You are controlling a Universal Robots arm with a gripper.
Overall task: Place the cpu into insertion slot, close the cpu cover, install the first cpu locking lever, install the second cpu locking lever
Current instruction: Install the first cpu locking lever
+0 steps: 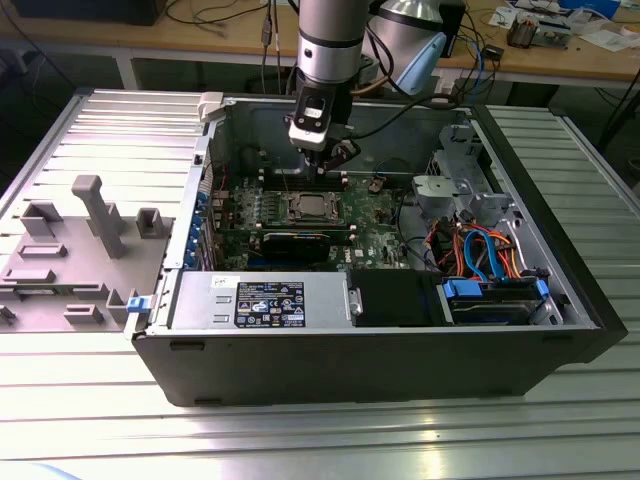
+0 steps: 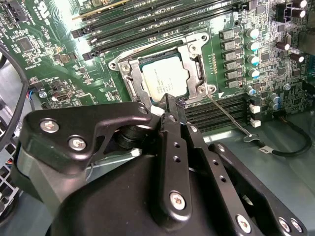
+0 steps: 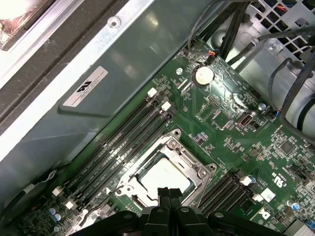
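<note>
Cpu (image 2: 165,81) flat silver square inside shiny cpu cover (image 2: 196,61); black claw (image 2: 170,102) closed, empty.

The silver cpu (image 2: 165,78) sits flat in the insertion slot (image 2: 132,84), cpu cover (image 2: 196,61) down around it; in the exterior view, ten o'clock of the case (image 1: 400,372) centre.

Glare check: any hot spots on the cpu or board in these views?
First wrist view: cpu top washed near white, blown-out patch beyond the case wall. Second wrist view: cpu evenly lit, glare on the board beside the memory slots. Exterior view: even light, no hot spot on the cpu.
</note>
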